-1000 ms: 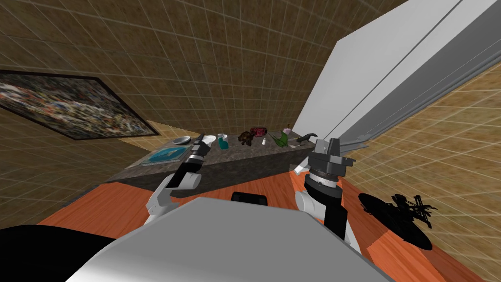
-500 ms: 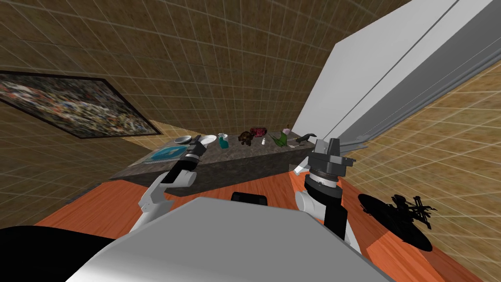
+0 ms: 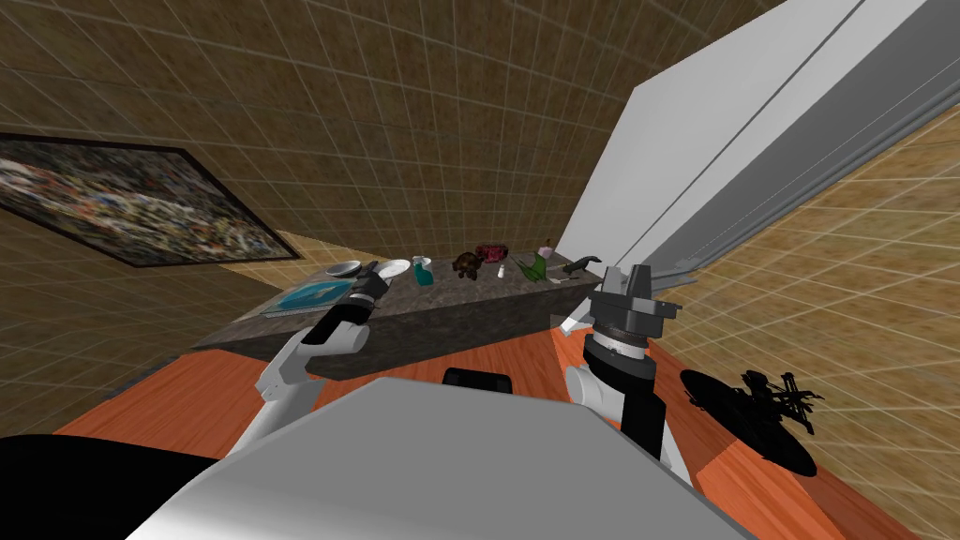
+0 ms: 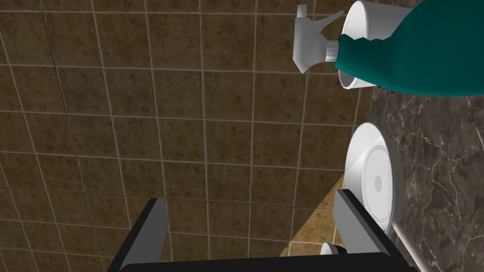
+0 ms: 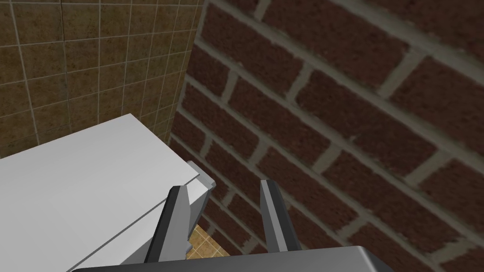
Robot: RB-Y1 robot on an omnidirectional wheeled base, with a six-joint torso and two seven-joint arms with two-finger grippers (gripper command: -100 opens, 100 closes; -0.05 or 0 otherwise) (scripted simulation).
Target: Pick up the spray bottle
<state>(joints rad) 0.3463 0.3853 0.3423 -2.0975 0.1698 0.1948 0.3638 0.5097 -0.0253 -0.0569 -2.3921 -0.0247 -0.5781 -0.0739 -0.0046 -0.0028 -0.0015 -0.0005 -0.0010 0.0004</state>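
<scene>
The spray bottle (image 3: 422, 273) has a teal body and a white trigger head, and it stands on the dark marbled counter (image 3: 441, 298). In the left wrist view the spray bottle (image 4: 416, 52) lies ahead of my hand and off to one side, clear of the fingers. My left gripper (image 4: 253, 222) is open with nothing between its fingers. In the head view the left gripper (image 3: 373, 274) hovers at the counter's front, left of the bottle and beside a white plate (image 3: 395, 267). My right gripper (image 3: 626, 275) is raised by the counter's right end; the right gripper (image 5: 224, 222) has its fingers apart and holds nothing.
On the counter are a grey bowl (image 3: 343, 269), a blue tray (image 3: 314, 296), a brown object (image 3: 466, 264), a red object (image 3: 493, 251), a small white bottle (image 3: 502, 271), a green object (image 3: 536, 267) and a black object (image 3: 581, 266). A white cabinet (image 3: 712, 159) rises on the right.
My left arm has swung left along the counter's front, so its gripper is farther from the spray bottle. The head view has shifted slightly. The right arm is still.
</scene>
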